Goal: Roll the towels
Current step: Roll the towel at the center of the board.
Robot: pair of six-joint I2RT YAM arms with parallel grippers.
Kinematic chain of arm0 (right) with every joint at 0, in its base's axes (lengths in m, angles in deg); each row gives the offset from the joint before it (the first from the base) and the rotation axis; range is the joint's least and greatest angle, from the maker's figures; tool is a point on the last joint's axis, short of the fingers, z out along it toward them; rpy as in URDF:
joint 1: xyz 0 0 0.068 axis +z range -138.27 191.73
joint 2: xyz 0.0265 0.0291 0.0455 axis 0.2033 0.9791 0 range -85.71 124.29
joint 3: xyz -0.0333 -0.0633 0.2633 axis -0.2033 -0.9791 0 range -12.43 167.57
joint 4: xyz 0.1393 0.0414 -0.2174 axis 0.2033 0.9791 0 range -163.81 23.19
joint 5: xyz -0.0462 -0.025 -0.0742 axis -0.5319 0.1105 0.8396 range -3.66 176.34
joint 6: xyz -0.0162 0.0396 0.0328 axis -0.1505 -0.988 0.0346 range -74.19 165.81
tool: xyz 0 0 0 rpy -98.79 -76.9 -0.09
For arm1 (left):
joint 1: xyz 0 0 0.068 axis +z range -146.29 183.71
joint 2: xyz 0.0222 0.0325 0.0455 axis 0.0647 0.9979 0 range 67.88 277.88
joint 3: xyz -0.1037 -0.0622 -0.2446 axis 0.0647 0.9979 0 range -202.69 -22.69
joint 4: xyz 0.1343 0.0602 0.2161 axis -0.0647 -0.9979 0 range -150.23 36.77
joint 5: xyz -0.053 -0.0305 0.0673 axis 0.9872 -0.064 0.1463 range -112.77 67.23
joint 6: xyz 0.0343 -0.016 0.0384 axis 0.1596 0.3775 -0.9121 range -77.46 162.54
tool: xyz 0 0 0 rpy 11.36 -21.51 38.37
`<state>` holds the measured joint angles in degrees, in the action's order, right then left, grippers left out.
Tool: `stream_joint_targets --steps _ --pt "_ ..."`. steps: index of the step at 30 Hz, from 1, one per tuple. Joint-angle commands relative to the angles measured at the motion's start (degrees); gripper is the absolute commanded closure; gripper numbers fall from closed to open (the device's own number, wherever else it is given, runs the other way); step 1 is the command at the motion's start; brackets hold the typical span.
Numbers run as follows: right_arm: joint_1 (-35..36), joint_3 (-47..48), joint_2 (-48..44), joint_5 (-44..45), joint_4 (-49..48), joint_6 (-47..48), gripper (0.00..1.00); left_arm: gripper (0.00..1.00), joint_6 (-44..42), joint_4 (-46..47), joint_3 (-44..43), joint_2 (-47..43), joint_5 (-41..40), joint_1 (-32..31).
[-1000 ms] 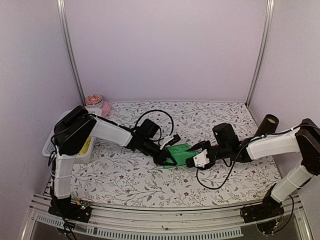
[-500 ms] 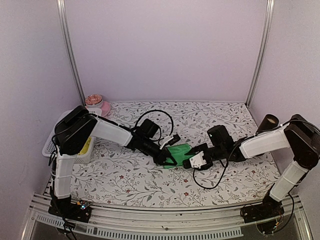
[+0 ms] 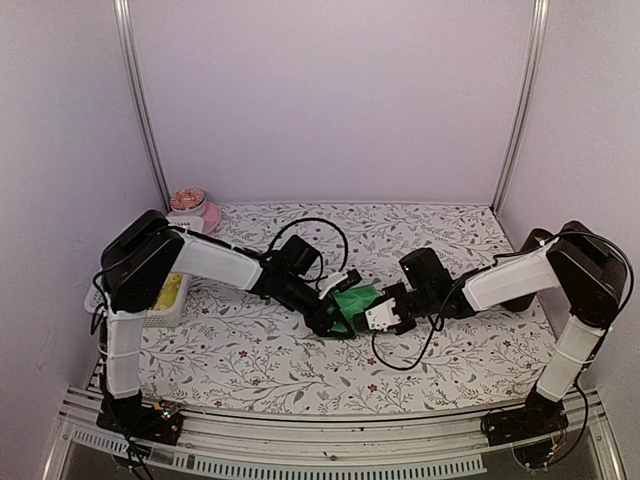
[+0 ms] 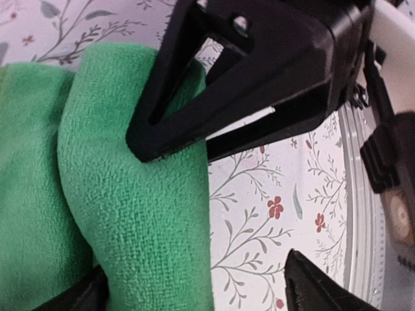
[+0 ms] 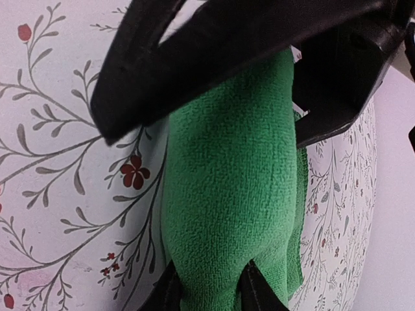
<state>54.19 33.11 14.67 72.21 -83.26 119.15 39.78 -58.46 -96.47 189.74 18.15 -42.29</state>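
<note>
The plain green towel [image 3: 352, 300] lies mid-table as a thick roll. My right gripper [image 3: 374, 313] comes in from the right and is shut on the roll's end; in the right wrist view its fingers [image 5: 170, 285] pinch the green towel [image 5: 227, 188] from both sides. My left gripper [image 3: 336, 319] sits at the roll's left end, open. In the left wrist view the towel [image 4: 130, 194] fills the left part of the gap between its fingers [image 4: 311, 285]. A yellow-lime towel [image 3: 171, 290] lies in the basket at the left.
A white mesh basket [image 3: 165, 315] sits at the table's left edge. Behind it is a pink bowl [image 3: 197, 210] at the back left corner. A dark cylinder [image 3: 537, 240] stands at the right, behind my right arm. Black cables loop over the floral tablecloth near both wrists.
My left gripper has opened and let go of the green towel. My right arm has slid left onto the roll and its gripper has shut on it.
</note>
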Motion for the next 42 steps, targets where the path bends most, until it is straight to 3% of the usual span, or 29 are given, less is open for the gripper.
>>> stream_joint_targets --steps 1,3,9,14,19,30,36,37,42 --pt "0.3 3.08 3.19 0.22 10.67 -0.95 0.74 0.08 -1.07 -11.41 2.27 -3.55 -12.78 0.26" --pt "0.32 4.95 3.9 -0.82 13.65 -1.39 0.74 0.03 -1.18 -11.78 3.01 -6.59 -16.87 0.02" --pt "0.29 10.94 6.22 -4.24 23.46 -2.91 0.74 0.03 -2.21 -7.88 8.56 -17.26 -28.98 -2.07" --pt "0.07 17.38 9.5 -8.06 33.5 -4.35 0.74 0.03 -4.73 3.51 18.26 -25.22 -35.71 -5.4" --pt "-0.25 25.49 14.38 -11.52 45.61 -5.04 0.73 0.03 -3.42 10.0 22.96 -26.92 -37.44 -5.34" --pt "-1.4 31.76 18.92 -16.67 58.32 -1.63 0.72 0.03 0.06 9.23 16.41 -19.25 -30.67 -4.59" --pt "-3.51 33.83 21.08 -17.7 59.72 -3.12 0.72 0.18 -3.55 18.13 22.8 -21.83 -34.3 -7.33" --pt "-3.85 34.02 21.27 -17.76 59.85 -3.34 0.73 0.24 -4.17 19.92 24.08 -22.61 -34.66 -7.56" --pt "-4.61 35.17 22.16 -17.85 59.92 -4.64 0.73 0.39 -7.71 27.28 29.19 -25.9 -32.36 -8.11"
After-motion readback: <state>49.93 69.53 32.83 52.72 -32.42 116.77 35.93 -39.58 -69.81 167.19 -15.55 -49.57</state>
